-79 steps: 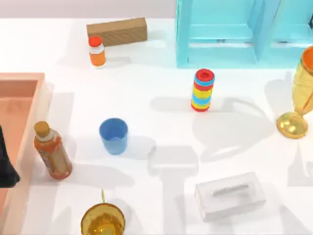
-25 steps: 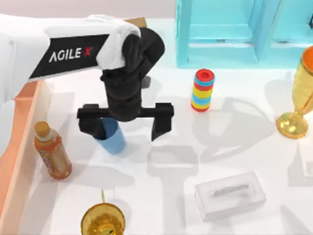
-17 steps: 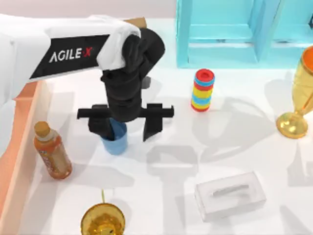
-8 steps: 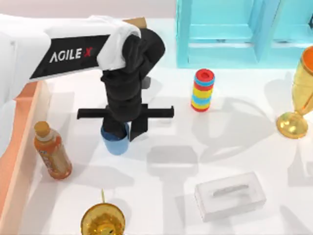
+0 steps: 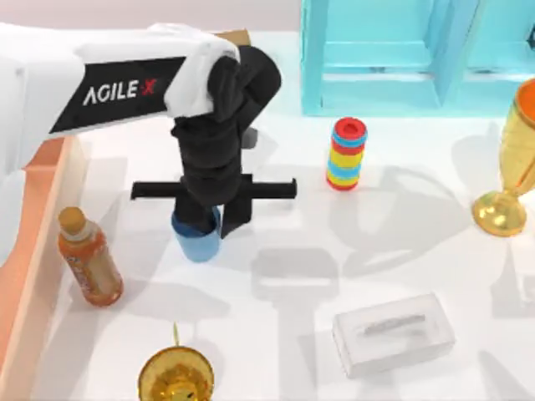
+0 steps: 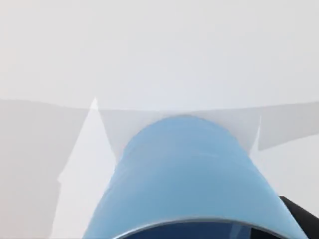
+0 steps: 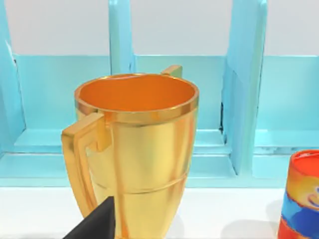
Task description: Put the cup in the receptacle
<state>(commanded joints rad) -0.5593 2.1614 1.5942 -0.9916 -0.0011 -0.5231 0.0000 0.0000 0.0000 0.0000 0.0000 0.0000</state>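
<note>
Your left gripper [image 5: 211, 224] has been drawing its fingers together since a second and a half ago, when they were standing wide on either side of the cup's wall; now they are sitting narrow, pinching the cup at its rim. One finger [image 5: 235, 215] is pressing the cup's 3 o'clock side and the other is down inside the cup, mostly hidden under the black wrist. The cup itself is standing upright on the white table [image 5: 292, 334], left of centre, the same spot as before.

In the left wrist view you are looking straight along the cup's blue wall [image 6: 184, 169], with its rim near the camera and a dark finger tip [image 6: 299, 214] at its side.

The salmon bin [image 5: 50, 209] is lying at 9 o'clock from the cup, along the table's left edge, partly under your left arm. An orange bottle [image 5: 88, 259] is standing between cup and bin, at about 8 o'clock from the cup. A gold goblet [image 5: 175, 376] is sitting at 6 o'clock, a white box [image 5: 393, 334] at 4 o'clock, a striped stack of rings [image 5: 346, 154] at 2 o'clock.

Your right arm is parked off to the right; its wrist view is facing another gold goblet [image 7: 137, 159] in front of the cyan shelf [image 7: 244, 89], and I cannot tell how its fingers are standing.
</note>
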